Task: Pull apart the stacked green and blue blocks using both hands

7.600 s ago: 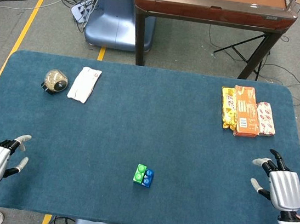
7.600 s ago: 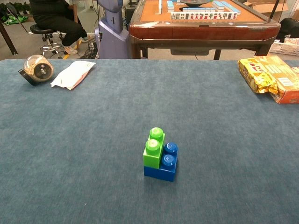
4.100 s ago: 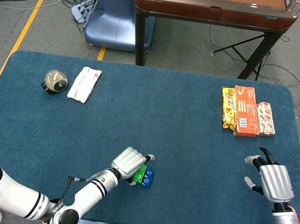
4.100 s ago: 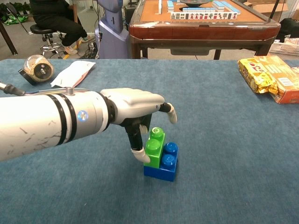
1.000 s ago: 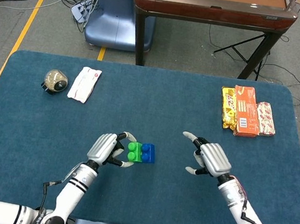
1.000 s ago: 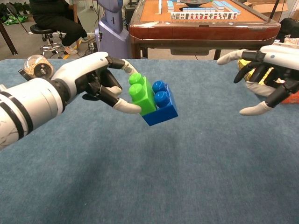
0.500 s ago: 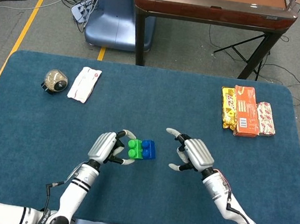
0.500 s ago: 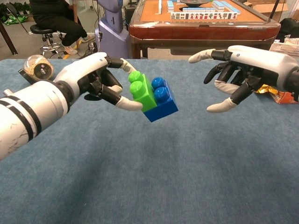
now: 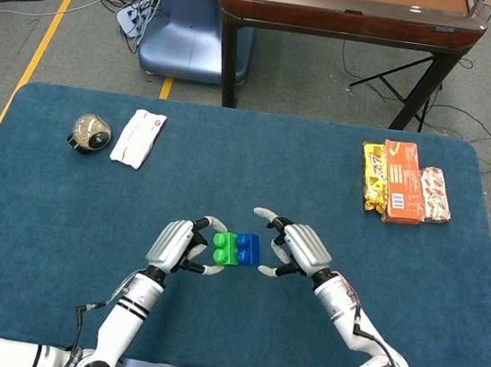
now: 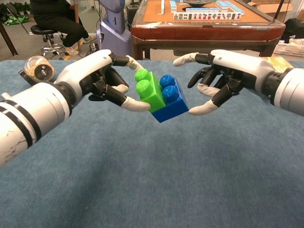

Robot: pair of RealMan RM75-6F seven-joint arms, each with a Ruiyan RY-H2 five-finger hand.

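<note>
The green block (image 9: 224, 248) (image 10: 149, 92) and the blue block (image 9: 249, 249) (image 10: 172, 102) are still joined, tilted and lifted above the blue table cloth (image 9: 229, 172). My left hand (image 9: 179, 244) (image 10: 97, 76) pinches the green block from the left, between thumb and fingers. My right hand (image 9: 296, 247) (image 10: 223, 71) is just right of the blue block with its fingers spread around it. Its thumb tip is at the block's lower right corner, and the other fingers stay clear of the block.
A round jar (image 9: 90, 132) (image 10: 38, 70) and a white packet (image 9: 138, 137) (image 10: 73, 75) lie at the far left. Snack packs (image 9: 404, 182) lie at the far right. A mahjong table (image 9: 350, 7) (image 10: 204, 28) stands behind the table's far edge.
My right hand has moved left, from well apart to right beside the blue block. The left hand keeps the raised stack nearly still, shifted slightly right.
</note>
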